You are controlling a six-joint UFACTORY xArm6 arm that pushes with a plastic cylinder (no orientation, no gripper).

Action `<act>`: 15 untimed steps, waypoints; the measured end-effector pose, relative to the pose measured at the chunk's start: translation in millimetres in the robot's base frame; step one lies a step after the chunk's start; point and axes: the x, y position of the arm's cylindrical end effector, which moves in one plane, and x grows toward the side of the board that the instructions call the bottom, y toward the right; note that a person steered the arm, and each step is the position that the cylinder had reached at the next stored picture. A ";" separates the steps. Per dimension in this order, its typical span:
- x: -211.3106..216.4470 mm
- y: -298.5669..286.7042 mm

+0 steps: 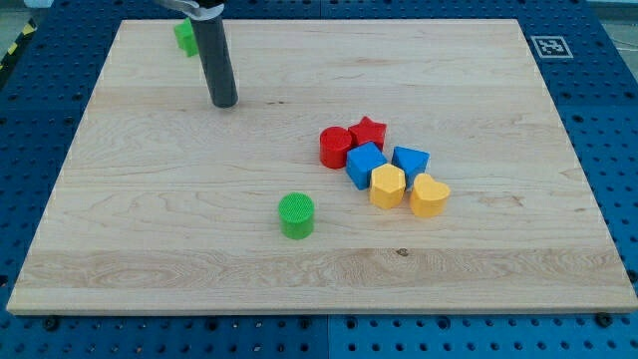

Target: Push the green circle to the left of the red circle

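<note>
The green circle [296,214] stands alone on the wooden board, below and to the left of the red circle [335,146]. The red circle sits at the left end of a cluster of blocks right of the board's middle. My tip [224,102] is in the upper left part of the board, well above and to the left of the green circle and far left of the red circle. It touches no block.
A red star [368,131], two blue blocks [365,165] [410,161], a yellow hexagon [387,185] and a yellow heart-like block [430,195] crowd right of the red circle. Another green block [184,37] sits near the top left edge, partly behind the rod.
</note>
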 end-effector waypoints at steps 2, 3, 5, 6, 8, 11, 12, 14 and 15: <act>27.9 0.0; 44.5 0.0; 78.9 41.6; 100.6 53.5; 116.4 58.2; 152.6 59.6; 156.9 67.0; 139.9 92.9; 142.8 130.2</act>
